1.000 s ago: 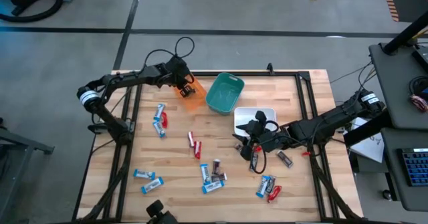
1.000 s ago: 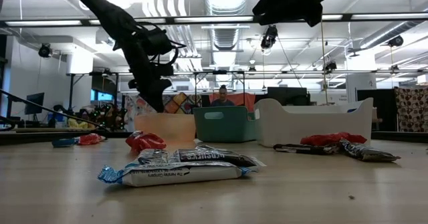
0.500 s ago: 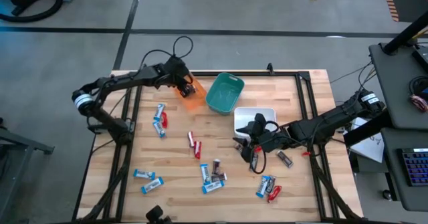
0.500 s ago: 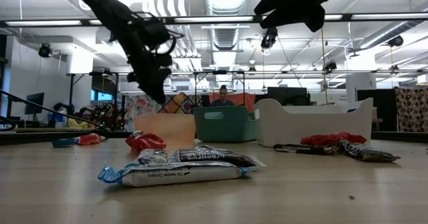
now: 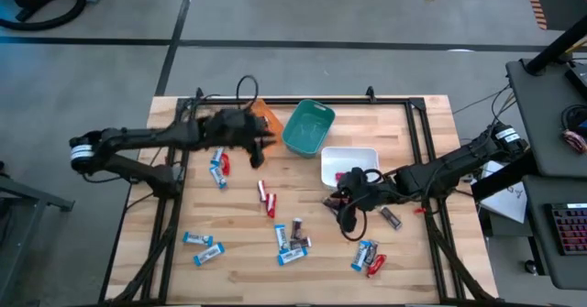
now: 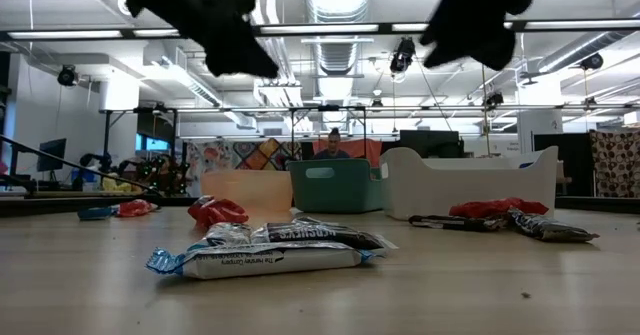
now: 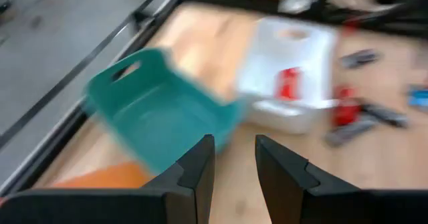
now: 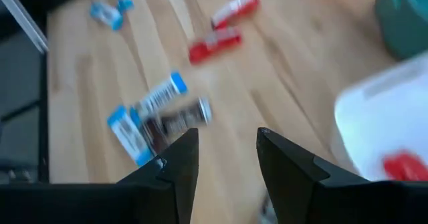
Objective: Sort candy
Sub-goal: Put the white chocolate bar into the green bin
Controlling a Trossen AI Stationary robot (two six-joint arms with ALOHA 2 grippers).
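From above, a pale slatted-wood table carries three plastic bins along its far side: an orange one, a teal one and a white one holding a red candy. Glossy wrapped candy bars lie scattered over the boards in red, blue-and-white and dark foil. The left gripper stretches in high from the left, just beside the orange bin; the right gripper reaches in from the right, at the white bin's near edge.

At table height, a blue-and-white bar touches a dark bar; both arms show only as dark shapes overhead.

The left wrist view shows its fingers slightly parted with nothing between, facing the smooth teal bin.

The right wrist view shows empty, parted fingers above bars on the wood.
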